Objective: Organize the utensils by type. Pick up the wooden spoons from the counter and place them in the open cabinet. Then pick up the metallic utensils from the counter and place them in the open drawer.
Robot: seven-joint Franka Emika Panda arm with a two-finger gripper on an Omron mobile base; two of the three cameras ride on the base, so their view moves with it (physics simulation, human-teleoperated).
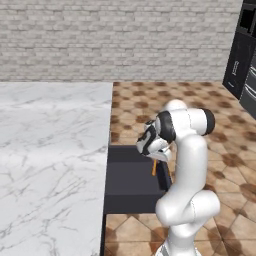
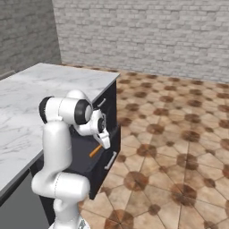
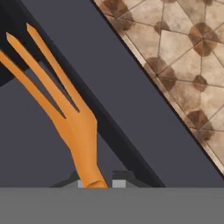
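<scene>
Clamped on the handle of the orange fork, the gripper hangs over the open drawer, the fork's handle end pointing down into it; slim, stiff and light, the fork looks best pinched mid-handle, since its smooth shaft could pivot.

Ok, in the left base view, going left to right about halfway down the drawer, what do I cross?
counter → open drawer → orange fork, gripped by the gripper → the arm's white upright link → tiled floor.
</scene>
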